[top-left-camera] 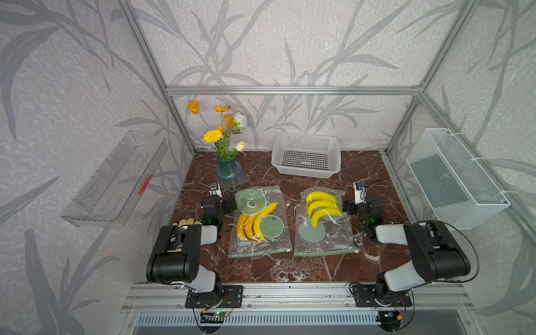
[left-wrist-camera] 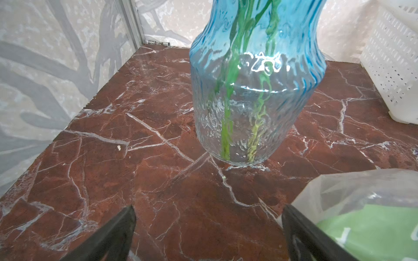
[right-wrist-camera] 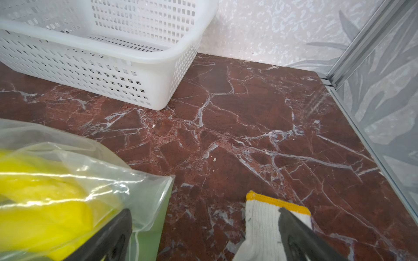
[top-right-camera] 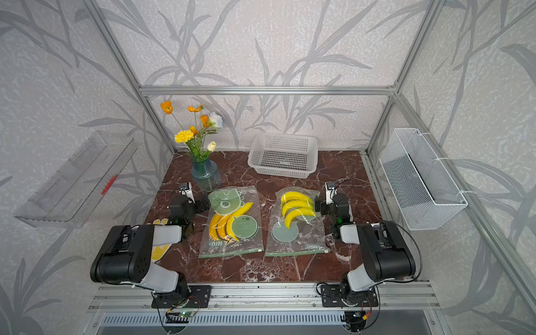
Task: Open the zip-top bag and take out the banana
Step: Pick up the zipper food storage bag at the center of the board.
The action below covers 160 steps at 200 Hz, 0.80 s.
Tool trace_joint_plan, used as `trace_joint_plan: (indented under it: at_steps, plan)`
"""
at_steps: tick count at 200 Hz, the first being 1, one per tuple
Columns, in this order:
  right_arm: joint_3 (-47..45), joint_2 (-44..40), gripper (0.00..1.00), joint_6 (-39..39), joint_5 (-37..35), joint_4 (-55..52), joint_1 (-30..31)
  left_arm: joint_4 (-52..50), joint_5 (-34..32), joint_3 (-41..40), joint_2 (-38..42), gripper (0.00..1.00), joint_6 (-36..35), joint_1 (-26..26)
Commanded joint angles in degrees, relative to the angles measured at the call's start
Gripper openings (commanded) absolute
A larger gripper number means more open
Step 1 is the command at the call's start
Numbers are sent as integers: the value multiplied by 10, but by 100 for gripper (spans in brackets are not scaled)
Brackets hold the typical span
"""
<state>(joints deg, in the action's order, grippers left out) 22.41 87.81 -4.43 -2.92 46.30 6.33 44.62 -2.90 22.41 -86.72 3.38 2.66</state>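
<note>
Two clear zip-top bags lie flat on the marble table in both top views, their zip seals at the near edge. The left bag (top-left-camera: 259,223) holds bananas (top-left-camera: 243,227) under green prints. The right bag (top-left-camera: 323,223) holds three yellow bananas (top-left-camera: 320,203). My left gripper (top-left-camera: 217,203) stands open beside the left bag's far corner; the left wrist view shows its fingers (left-wrist-camera: 208,210) wide apart over bare marble, the bag (left-wrist-camera: 362,203) beside one finger. My right gripper (top-left-camera: 359,204) stands open at the right bag's far right side, one finger (right-wrist-camera: 204,211) over the bag (right-wrist-camera: 90,158).
A blue glass vase (top-left-camera: 229,174) with flowers stands just beyond the left gripper. A white plastic basket (top-left-camera: 306,156) sits at the back. A white knit glove (right-wrist-camera: 262,223) lies under the right gripper, another glove (top-left-camera: 188,222) under the left arm. A wire basket (top-left-camera: 458,179) hangs on the right wall.
</note>
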Motion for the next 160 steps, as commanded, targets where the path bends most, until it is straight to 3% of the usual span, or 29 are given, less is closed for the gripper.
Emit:
trace_joint_plan:
  at_steps: [1,160]
  plan:
    - [11,4,99,-2,2,14,3,8,0,12,-5,100,-5,2]
    - [11,4,99,0,9,13,-1,8,0,12,-4,100,-5,2]
